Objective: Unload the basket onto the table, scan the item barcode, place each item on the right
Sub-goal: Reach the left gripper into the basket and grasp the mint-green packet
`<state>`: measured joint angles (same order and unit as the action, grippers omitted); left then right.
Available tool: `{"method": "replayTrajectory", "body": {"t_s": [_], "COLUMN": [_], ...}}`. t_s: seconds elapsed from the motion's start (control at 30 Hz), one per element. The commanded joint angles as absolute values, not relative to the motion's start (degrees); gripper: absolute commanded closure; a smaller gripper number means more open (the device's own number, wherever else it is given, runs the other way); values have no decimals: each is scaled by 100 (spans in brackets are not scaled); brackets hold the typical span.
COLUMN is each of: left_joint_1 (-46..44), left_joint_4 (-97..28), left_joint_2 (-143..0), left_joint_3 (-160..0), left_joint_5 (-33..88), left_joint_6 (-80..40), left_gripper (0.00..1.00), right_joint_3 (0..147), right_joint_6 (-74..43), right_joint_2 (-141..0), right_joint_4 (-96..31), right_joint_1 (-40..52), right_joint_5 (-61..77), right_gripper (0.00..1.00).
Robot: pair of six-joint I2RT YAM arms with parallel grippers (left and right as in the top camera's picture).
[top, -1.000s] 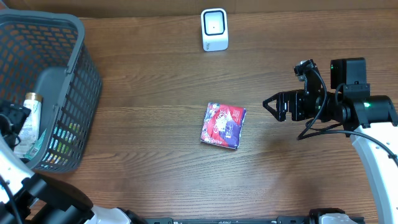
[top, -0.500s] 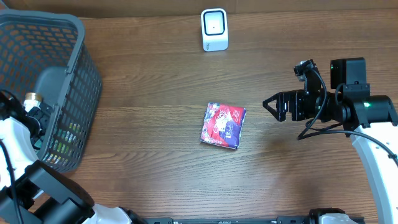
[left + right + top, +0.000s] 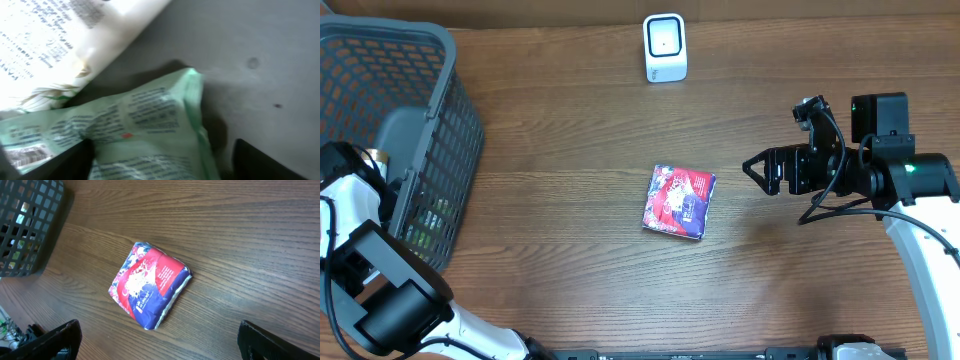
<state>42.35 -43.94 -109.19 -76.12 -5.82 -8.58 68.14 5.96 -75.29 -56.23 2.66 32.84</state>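
Table [image 3: 570, 290] bears red packet [image 3: 679, 201]; left gripper [image 3: 167, 162] seemingly inside basket [image 3: 460, 130]

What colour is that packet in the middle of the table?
Red and dark blue with white print; the packet shows best in the right wrist view.

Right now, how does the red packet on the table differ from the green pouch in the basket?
The red packet lies alone on the table; the green pouch lies in the basket, beside a white package. The red packet is red and blue; the green pouch is pale. Both carry printed text.
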Motion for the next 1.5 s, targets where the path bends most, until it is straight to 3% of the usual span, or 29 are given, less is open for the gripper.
{"method": "replayTrajectory", "body": {"t_s": [0.0, 0.03, 0.1, 0.13, 0.37, 0.8, 1.3, 1.33, 1.4, 1.47], "left_joint_1": [4246, 4246, 4241, 4239, 4233, 4001, 3328, 3315, 3306, 3306], "left_joint_4": [-4499, -4508, -4515, -4523, -4906, -7531, -8007, -7964, -7822, -7607], "left_joint_2": [-11410, -11410, -11410, -11410, -11299, -11268, -11273, -11273, -11273, -11281], "left_joint_3": [-7472, -7472, -7472, -7472, -7933, -12379, -12711, -12702, -12648, -12543], "left_joint_5": [-917, -947, -945, -943, -941, -792, -812, -812, -812, -808], "left_joint_6": [-1448, -1509, -1529, -1559, -1855, -2150, -2427, -2425, -2414, -2217], "left_gripper": [37, 45, 87, 96, 96, 96, 96, 94, 55, 25], "right_joint_3": [6945, 6945, 6945, 6945, 6945, 6945, 6945, 6945, 6945, 6945], "right_joint_6": [578, 578, 578, 578, 578, 578, 578, 578, 578, 578], "right_joint_2": [-7516, -7516, -7516, -7516, -7516, -7516, -7516, -7516, -7516, -7516], "right_joint_4": [-5607, -5607, -5607, -5607, -5605, -5607, -5607, -5607, -5607, -5607], "right_joint_1": [250, 250, 250, 250, 250, 250, 250, 250, 250, 250], "right_joint_5": [3354, 3354, 3354, 3354, 3354, 3354, 3354, 3354, 3354, 3354], "right_gripper": [0, 0, 0, 0, 0, 0, 0, 0, 0, 0]}}
